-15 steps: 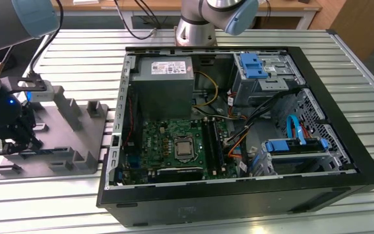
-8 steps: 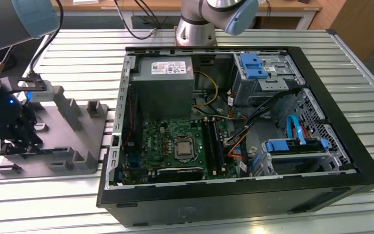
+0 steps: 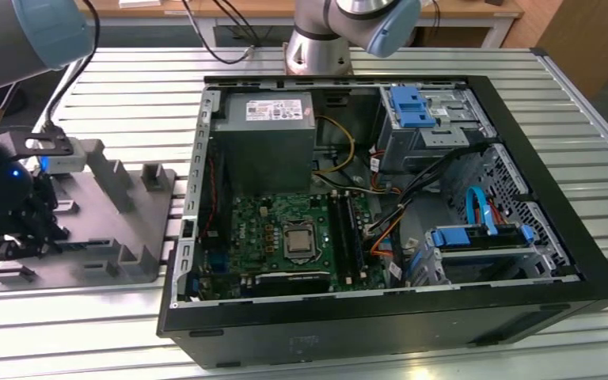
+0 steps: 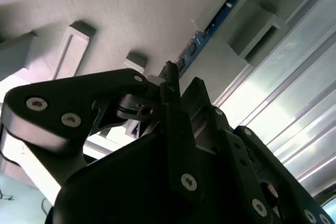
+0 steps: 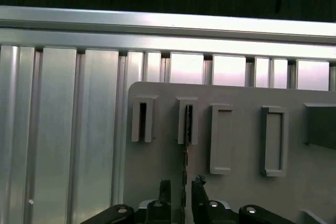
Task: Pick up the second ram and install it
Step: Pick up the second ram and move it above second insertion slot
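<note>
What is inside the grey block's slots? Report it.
The second ram stands on edge in one slot of the grey block, by the gripper. Its seated edge is hidden inside the slot.

Premises: a robotics laboratory or test workshop.

Grounds: a table (image 3: 579,119) of ribbed aluminium profile carries the base of an industrial robot arm (image 3: 320,47) at its far edge. A desktop computer case (image 3: 389,332) lies on the table with its side panel off and the motherboard (image 3: 294,237) exposed. Beside the case sits a grey moulded fixture (image 3: 135,229) with slots and posts. Wooden desks (image 3: 462,9) and loose cables (image 3: 207,39) are visible beyond the table.
</note>
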